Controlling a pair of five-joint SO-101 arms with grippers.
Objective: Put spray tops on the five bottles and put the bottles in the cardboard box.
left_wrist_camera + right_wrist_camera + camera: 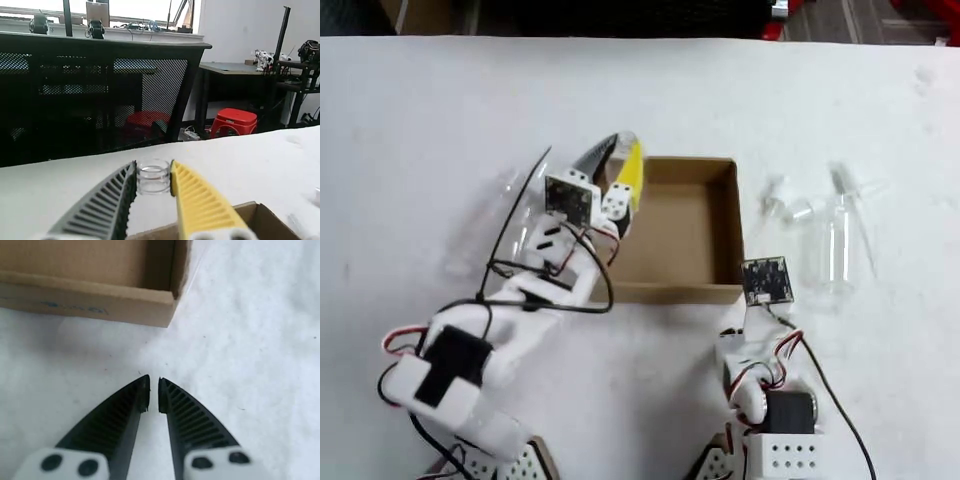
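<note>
My left gripper [153, 172] is shut on the threaded neck of a clear bottle [153, 176], which has no spray top and is gripped between the grey and yellow fingers. From above, this gripper [620, 152] hangs over the far left corner of the cardboard box [725, 225], which looks empty. My right gripper [153, 389] is shut with nothing in it, just above the table near the box's front right corner [170, 295]. Another clear bottle [835, 245] lies right of the box, with spray tops [775, 195] beside it.
Faint clear bottle shapes [505, 200] lie on the white table left of the left arm. A second spray top with a long tube [850, 190] lies at the right. Cables trail from both arms. Beyond the table's far edge are a dark mesh barrier [100, 90] and a red stool [232, 122].
</note>
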